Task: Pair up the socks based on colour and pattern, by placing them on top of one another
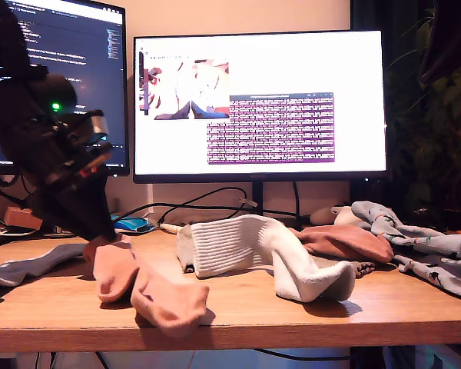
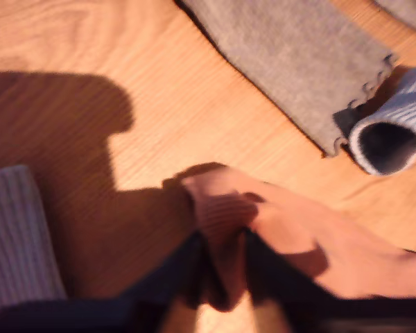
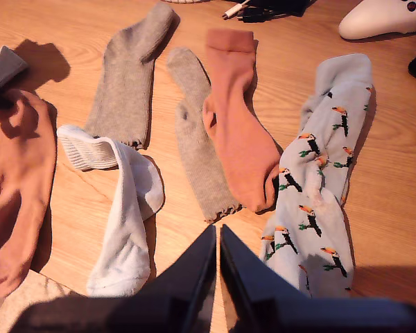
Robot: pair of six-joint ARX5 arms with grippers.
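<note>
Pinching one end of salmon-pink sock [image 1: 150, 292] btwn jaws of my first gripper [image 1: 100, 240], at exterior view's left, w/ rest of sock lying limp toward near edge of table [image 1: 307, 315]. Lying just right of it: white ribbed sock [image 1: 238, 244]; further right, 2nd pink sock [image 1: 346, 242] and printed grey-blue socks [image 1: 438, 250]. Hanging above grey-beige socks [image 3: 128, 76] w/ my second gripper [image 3: 217, 236], jaws pressed together.
</note>
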